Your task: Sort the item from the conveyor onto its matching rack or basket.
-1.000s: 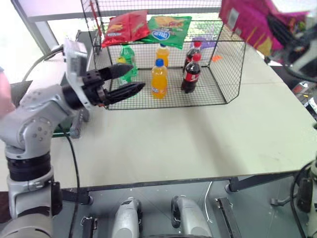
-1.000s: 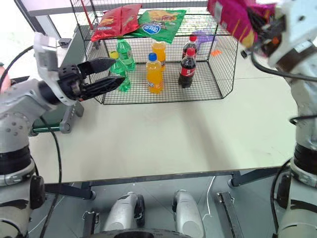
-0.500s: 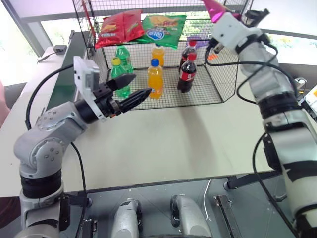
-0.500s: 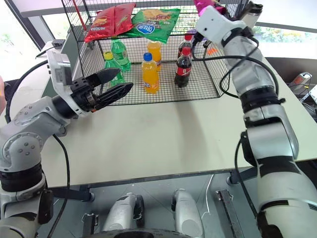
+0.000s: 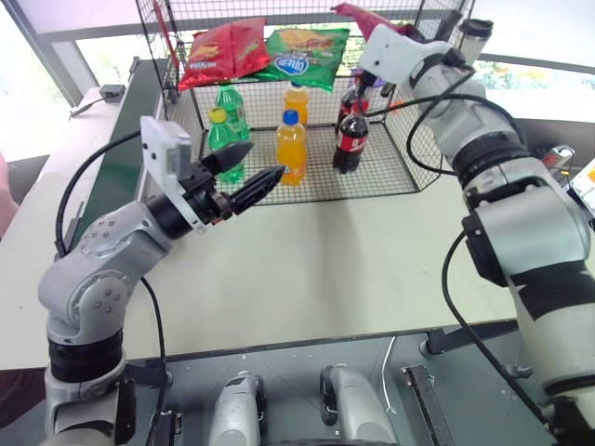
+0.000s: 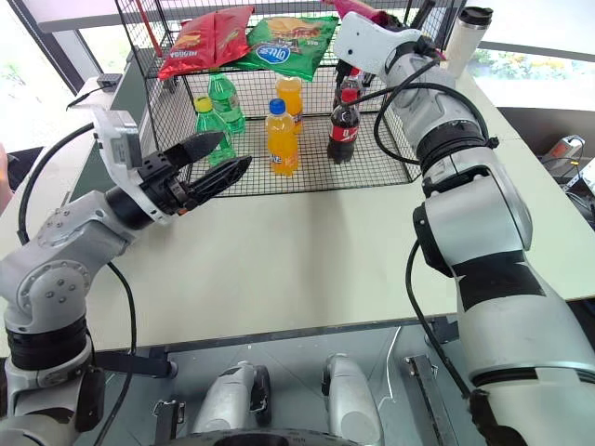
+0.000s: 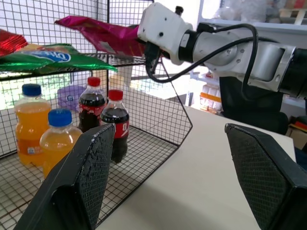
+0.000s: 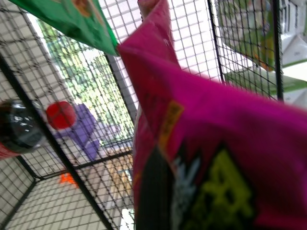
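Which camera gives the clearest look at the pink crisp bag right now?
The left wrist view: the pink bag shows side-on at the right gripper, reaching over the cage's upper shelf beside the green bag. The right wrist view shows it too close to place. The eye views show just an edge behind the right hand.

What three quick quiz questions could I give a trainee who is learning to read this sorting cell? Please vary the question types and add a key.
1. True or false: the pink crisp bag lies on the conveyor.
2. Which bag on the wire cage's upper shelf lies nearest the pink bag? A) red crisp bag B) green crisp bag
3. How many orange drink bottles stand on the cage floor?

Key:
1. False: it is up at the upper shelf, at the right gripper.
2. B.
3. Two, between green bottles and cola bottles. The left gripper hangs open in front.
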Controlling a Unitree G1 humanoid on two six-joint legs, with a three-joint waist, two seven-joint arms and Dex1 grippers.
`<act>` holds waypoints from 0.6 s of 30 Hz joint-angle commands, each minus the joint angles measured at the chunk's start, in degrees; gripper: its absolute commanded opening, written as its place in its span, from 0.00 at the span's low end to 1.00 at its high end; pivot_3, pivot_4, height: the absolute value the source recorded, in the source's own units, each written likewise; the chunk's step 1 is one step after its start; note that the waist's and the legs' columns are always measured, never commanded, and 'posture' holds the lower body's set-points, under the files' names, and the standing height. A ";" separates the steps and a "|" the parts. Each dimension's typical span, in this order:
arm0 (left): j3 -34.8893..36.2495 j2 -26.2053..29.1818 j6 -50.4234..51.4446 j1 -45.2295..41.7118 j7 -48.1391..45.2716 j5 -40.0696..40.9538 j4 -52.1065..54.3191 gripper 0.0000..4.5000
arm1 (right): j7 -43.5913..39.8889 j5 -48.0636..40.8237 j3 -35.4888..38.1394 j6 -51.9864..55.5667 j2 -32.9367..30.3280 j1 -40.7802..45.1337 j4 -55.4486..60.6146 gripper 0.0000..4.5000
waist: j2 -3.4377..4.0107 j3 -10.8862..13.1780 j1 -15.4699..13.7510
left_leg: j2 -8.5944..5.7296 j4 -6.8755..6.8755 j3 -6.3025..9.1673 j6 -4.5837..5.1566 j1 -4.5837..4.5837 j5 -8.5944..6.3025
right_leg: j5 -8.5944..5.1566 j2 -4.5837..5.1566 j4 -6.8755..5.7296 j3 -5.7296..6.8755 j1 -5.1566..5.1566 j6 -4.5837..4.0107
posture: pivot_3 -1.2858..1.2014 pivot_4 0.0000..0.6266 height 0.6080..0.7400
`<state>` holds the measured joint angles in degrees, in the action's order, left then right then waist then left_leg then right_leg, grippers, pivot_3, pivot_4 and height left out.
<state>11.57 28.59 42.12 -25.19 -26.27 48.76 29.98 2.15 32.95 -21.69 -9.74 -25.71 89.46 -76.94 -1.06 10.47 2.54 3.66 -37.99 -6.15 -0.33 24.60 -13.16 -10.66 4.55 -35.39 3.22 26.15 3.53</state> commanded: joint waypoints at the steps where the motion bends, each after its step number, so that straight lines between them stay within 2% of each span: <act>1: -0.25 -0.03 -1.72 -0.12 0.45 -0.50 2.31 0.86 | 0.04 -1.09 1.74 0.37 0.23 2.81 -0.13 0.50 | 0.00 0.00 0.01 | 0.00 0.00 0.00 0.00 0.00 0.00 | 0.00 0.00 0.00 0.00 0.00 0.00 | 0.52 0.24 1.00; 2: -0.36 -0.04 -1.84 0.08 0.58 -0.60 2.40 0.86 | -0.04 -1.61 2.29 0.31 0.28 2.99 -0.13 0.59 | 0.00 0.00 0.01 | 0.00 0.00 -0.01 0.00 0.00 0.00 | 0.00 0.00 0.00 0.00 -0.01 0.00 | 0.52 0.24 1.00; 3: -0.45 -0.04 -1.93 0.24 0.68 -0.72 2.44 0.86 | 0.02 -1.74 2.47 0.16 0.25 3.19 -0.09 0.74 | 0.00 0.00 0.00 | 0.00 0.00 -0.01 0.00 0.00 0.00 | 0.00 0.00 0.00 0.00 -0.01 0.00 | 0.52 0.24 1.00; 5: -0.60 -0.12 -2.08 0.67 0.89 -0.89 2.64 0.86 | 0.16 -2.63 3.55 -0.37 0.16 3.61 0.16 0.93 | 0.00 0.00 -0.02 | 0.00 0.00 0.00 0.00 0.00 0.00 | 0.01 0.00 0.00 0.00 -0.01 0.01 | 0.52 0.24 1.00; 6: -0.65 -0.14 -2.13 0.85 0.95 -0.95 2.72 0.86 | 0.03 -2.75 3.81 -0.75 0.12 3.80 0.31 0.97 | 0.00 0.00 -0.01 | 0.00 0.00 -0.01 0.00 0.00 0.00 | 0.01 0.00 0.00 0.00 -0.01 0.02 | 0.52 0.24 1.00; 8: -0.80 -0.14 -2.23 1.16 1.05 -1.12 2.74 0.86 | -2.34 -4.69 5.56 -1.94 0.28 4.10 0.78 0.97 | 0.00 0.00 0.00 | 0.00 0.00 0.00 0.00 0.00 0.00 | 0.01 0.00 0.01 0.00 -0.01 0.02 | 0.52 0.24 1.00; 15: -1.22 -0.13 -2.81 1.91 1.10 -1.52 2.23 0.86 | -23.73 -18.86 17.40 -1.81 2.34 3.64 1.99 0.97 | 0.00 0.00 0.04 | 0.00 0.00 0.00 0.00 -0.02 0.00 | 0.08 -0.01 0.01 0.01 -0.04 0.14 | 0.52 0.24 1.00; 18: -1.79 -0.50 -3.12 1.93 1.09 -2.06 1.80 0.86 | -26.68 -21.12 19.61 -1.41 3.04 3.01 2.15 0.97 | 0.00 0.00 0.00 | 0.01 0.00 0.01 0.00 -0.02 0.00 | 0.08 -0.02 0.00 0.02 -0.04 0.14 | 0.52 0.24 1.00</act>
<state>9.82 28.37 40.58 -22.98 -25.17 46.90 30.55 -23.20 13.97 -3.80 -10.93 -22.56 90.98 -77.33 -1.06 10.47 2.53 3.67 -37.99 -6.14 -0.33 24.58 -13.16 -10.58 4.53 -35.38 3.23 26.11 3.67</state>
